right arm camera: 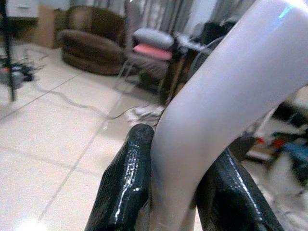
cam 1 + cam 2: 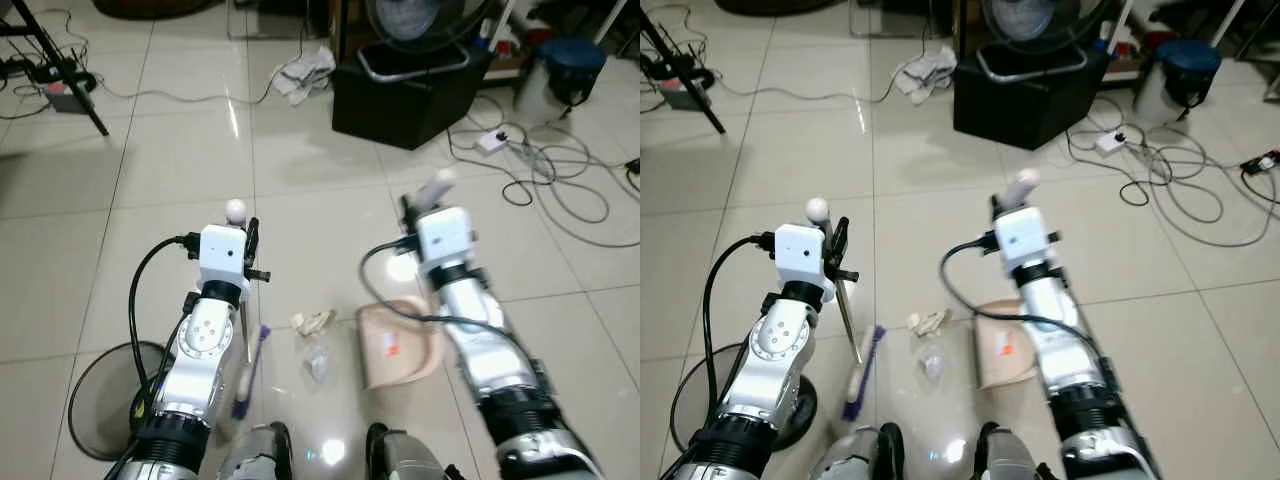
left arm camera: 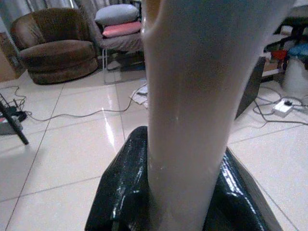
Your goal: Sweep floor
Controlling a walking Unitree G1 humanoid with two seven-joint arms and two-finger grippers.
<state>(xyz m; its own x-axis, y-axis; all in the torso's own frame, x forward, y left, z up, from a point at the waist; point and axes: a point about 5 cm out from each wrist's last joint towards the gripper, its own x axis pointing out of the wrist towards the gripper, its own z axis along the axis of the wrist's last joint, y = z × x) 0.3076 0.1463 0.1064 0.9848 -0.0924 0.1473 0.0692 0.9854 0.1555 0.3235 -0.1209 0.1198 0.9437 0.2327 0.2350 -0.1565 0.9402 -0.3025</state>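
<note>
Our left end effector was clenched on the broom by its thin handle, whose white knob stood just above the wrist. In the left wrist view the two black fingers pressed against a pale shaft on both sides. The broom's purple head rested on the floor just left of our feet. Our right end effector was likewise closed on the dustpan by its upright white handle, with the fingers tight to either side in the right wrist view. The beige pan lay flat on the tiles under the right arm.

Between broom and pan we counted two bits of litter: one crumpled paper scrap and one clear wrapper just below it, near each other and close to the pan's left edge.

Around us we saw one black mesh bin beside the left arm, one black box holding a fan, one crumpled cloth left of it, one blue-lidded bucket, and loose cables with a white power strip across the floor at right. A black stand leg crossed the far left corner.
</note>
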